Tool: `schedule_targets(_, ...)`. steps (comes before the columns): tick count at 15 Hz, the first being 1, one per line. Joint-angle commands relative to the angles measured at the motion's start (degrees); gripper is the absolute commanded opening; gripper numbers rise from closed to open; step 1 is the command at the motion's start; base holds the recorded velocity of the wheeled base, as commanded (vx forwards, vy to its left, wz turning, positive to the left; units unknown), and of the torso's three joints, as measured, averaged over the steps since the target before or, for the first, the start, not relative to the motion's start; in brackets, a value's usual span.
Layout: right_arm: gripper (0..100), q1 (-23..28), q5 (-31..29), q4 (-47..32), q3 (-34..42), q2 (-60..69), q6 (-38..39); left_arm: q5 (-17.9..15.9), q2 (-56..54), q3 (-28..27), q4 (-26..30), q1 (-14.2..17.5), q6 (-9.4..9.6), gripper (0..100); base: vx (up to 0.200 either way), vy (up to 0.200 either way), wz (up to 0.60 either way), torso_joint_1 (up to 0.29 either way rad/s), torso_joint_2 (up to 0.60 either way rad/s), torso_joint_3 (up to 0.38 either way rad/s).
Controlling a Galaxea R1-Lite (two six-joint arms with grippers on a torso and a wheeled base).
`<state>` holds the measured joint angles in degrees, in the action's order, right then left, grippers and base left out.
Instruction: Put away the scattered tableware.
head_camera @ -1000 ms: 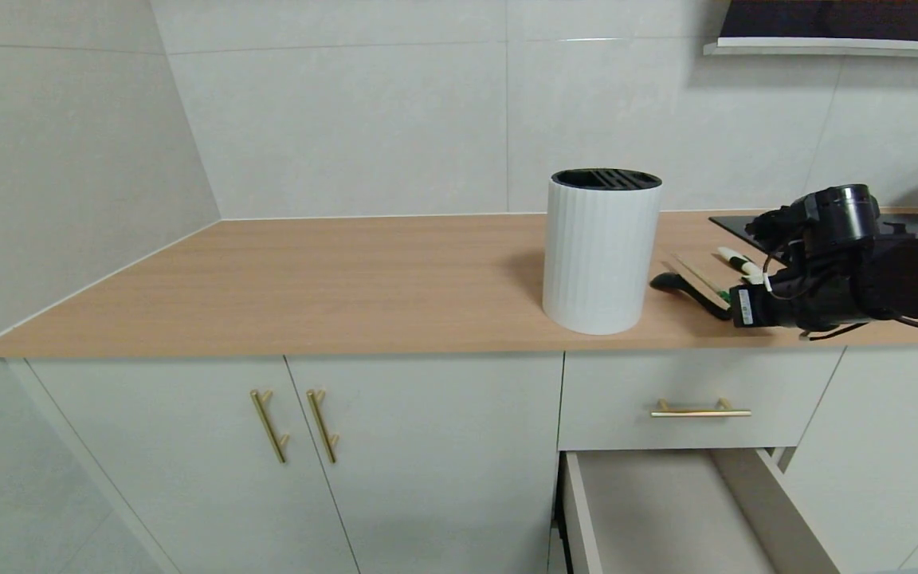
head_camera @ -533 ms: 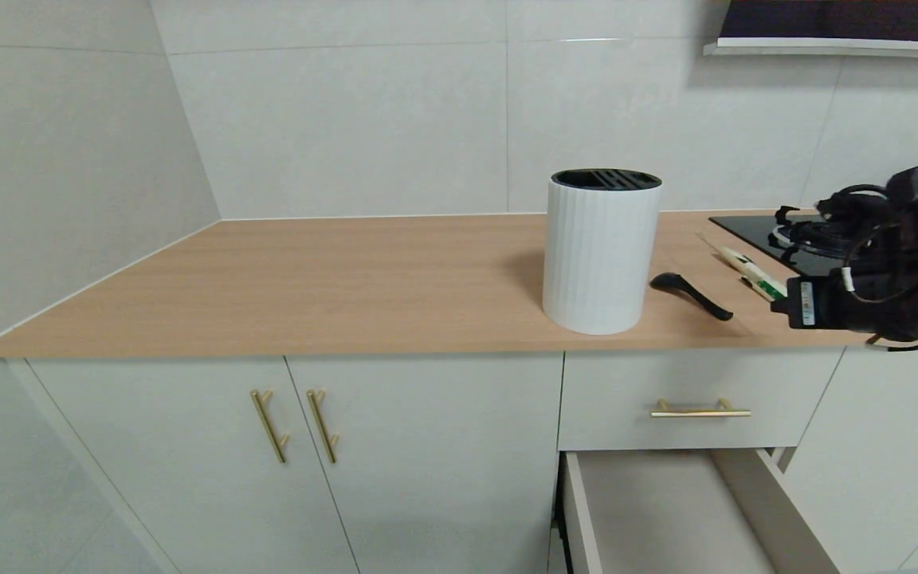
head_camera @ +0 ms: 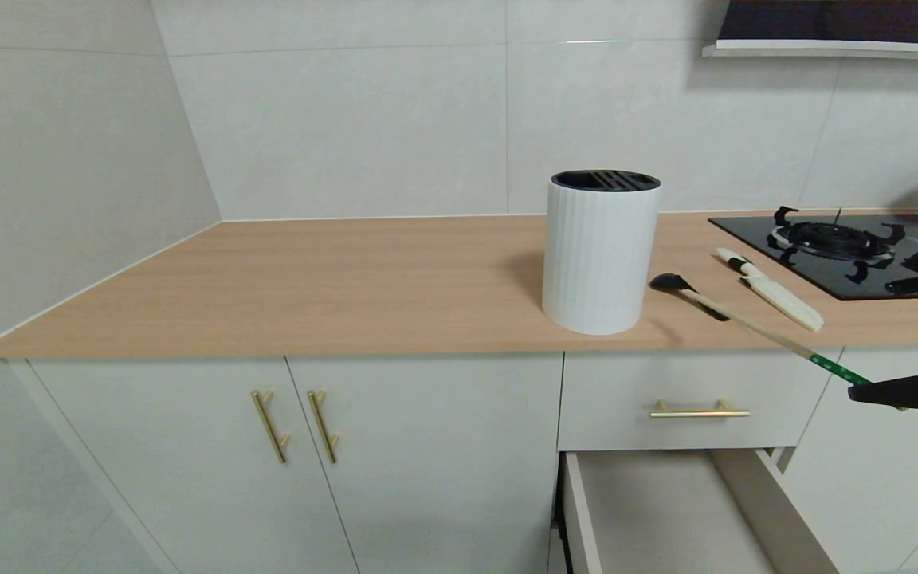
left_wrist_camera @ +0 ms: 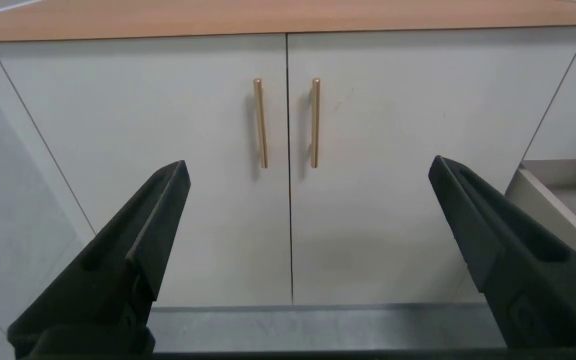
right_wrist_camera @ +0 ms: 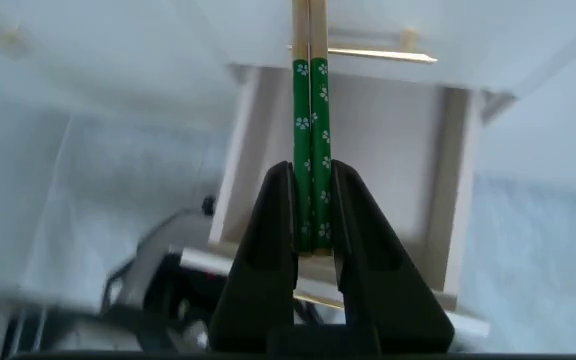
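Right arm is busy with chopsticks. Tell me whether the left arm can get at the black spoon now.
Probably not yet. The left tool hangs open, low before the cabinet doors, beneath the countertop, and the white holder stands between that side and the black spoon.

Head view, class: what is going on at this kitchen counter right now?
The robot's right gripper is shut on a pair of wooden chopsticks with green patterned ends, holding them at the front edge of the wooden counter, above the open white drawer. A black spoon and a cream utensil with a black band lie on the counter beside the white ribbed cylindrical holder. The left gripper hangs open, facing the white cupboard doors.
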<state>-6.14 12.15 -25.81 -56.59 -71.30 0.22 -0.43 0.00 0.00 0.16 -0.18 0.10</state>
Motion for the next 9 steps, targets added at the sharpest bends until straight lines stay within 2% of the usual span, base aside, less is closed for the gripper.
schedule_targets(1, 0, -0.18, 1.21, 0.06, 1.83, 1.87, -1.63, -0.01, 0.00, 0.00, 0.02, 0.01, -0.01, 100, 0.000, 0.000, 0.00, 0.000, 0.00, 0.000)
schedule_targets(9, 0, -5.98, 1.82, 0.14, 5.17, -1.12, -2.68, -0.01, 0.00, 0.00, 0.02, 0.01, -0.01, 100, 0.000, 0.000, 0.00, 0.000, 0.00, 0.000)
